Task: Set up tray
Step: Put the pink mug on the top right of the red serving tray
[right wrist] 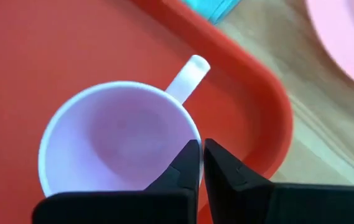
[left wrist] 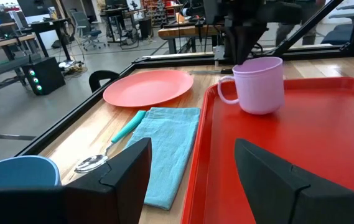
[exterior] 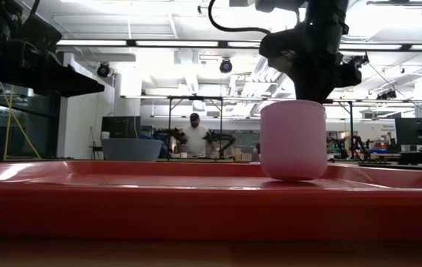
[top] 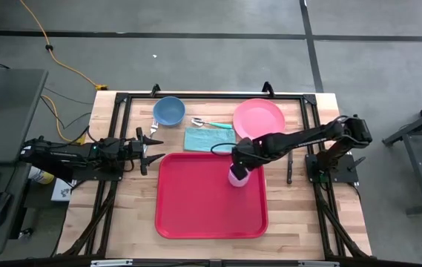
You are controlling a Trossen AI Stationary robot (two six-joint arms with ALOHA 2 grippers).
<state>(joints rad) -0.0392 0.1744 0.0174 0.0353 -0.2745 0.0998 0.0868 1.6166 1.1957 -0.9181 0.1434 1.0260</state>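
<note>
A: Surface and room?

B: Light wood table (top: 122, 222) w/ a black frame round it, grey concrete floor beyond. Low view looks into a lab: ceiling strip lights, benches, a person (exterior: 194, 137) standing far back behind the table.

A: Where's the tray?

B: Red tray (top: 196, 215) lies flat mid-table, toward the near edge. Most else sits past its far rim: teal napkin (top: 209, 139) just beside that rim, spoon (top: 211, 123) w/ teal handle beyond the napkin, blue bowl (top: 169, 110) off the tray's far-left corner, pink plate (top: 259, 117) off the far-right corner.

A: Anything in the containers?

B: Tray holds one thing, a pale pink mug (exterior: 293, 139), upright, near its far-right corner, handle toward the napkin side. Mug's inside looks empty in the right wrist view. Bowl's inside: empty. Plate is bare.

A: Claws?

B: Right gripper (right wrist: 200, 165) is over the mug at its rim, fingers pressed together; whether they pinch the mug wall can't be made out. Left gripper (left wrist: 192, 171) hovers left of the tray, pointing at it, fingers spread, nothing between them.

A: Hidden or cut off?

B: From above, the right arm covers most of the mug. In the low view the tray's near rim blocks the tabletop behind it; only the bowl's upper part pokes over it.
</note>
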